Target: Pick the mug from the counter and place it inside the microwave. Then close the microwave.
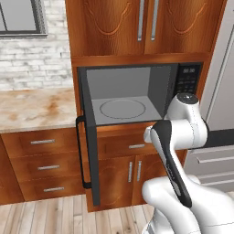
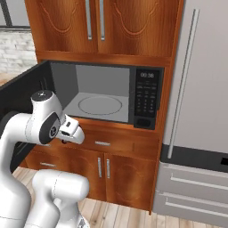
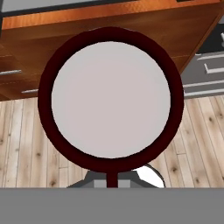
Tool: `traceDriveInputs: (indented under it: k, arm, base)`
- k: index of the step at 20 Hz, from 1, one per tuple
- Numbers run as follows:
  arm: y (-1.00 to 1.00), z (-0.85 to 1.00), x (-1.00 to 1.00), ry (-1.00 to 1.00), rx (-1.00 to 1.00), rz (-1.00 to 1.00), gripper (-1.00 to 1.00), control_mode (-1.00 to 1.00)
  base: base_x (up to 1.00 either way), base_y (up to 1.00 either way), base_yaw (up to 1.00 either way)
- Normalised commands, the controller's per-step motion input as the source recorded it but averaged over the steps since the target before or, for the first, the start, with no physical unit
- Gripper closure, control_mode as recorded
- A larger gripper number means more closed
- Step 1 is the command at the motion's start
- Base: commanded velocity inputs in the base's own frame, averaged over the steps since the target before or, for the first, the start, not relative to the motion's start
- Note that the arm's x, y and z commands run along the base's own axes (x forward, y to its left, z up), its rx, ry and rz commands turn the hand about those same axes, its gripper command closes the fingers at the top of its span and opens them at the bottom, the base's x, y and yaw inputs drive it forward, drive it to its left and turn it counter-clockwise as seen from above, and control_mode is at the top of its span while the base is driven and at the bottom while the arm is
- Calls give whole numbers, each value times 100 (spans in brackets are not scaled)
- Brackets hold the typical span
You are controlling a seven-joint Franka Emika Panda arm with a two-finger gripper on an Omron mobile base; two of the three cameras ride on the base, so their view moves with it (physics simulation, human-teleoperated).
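The mug [image 3: 111,98] sits right under the hand camera, a dark maroon ring around a pale inside, hanging over the wooden floor in front of the lower cabinets. My gripper [image 2: 66,140] is shut on it, its fingers closed on the handle. The hand points down, low and in front of the microwave [image 1: 123,98], below the level of its opening. The microwave stands open, its door [image 1: 89,160] swung out to the left, and its grey inside with the glass turntable [image 2: 99,105] holds nothing. The counter [image 1: 32,107] runs off to the left.
Wooden drawers [image 1: 43,157] sit under the counter and cabinet doors [image 2: 102,167] under the microwave. A steel fridge [image 2: 200,111] stands to the right. The open door juts out toward the base on the left side of the arm.
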Motion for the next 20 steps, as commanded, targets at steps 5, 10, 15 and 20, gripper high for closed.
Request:
traceDriveInputs:
  k: [5, 10, 15, 20]
  arm:
    - [0, 0, 0, 0, 0, 0, 100, -100]
    - [0, 0, 0, 0, 0, 0, 100, -100]
    - [0, 0, 0, -10, 0, 11, 100, -100]
    - [9, 12, 0, -7, 0, 22, 100, -100]
  base:
    - [0, 0, 0]
    - [0, 0, 0]
    - [0, 0, 0]
    - [0, 0, 0]
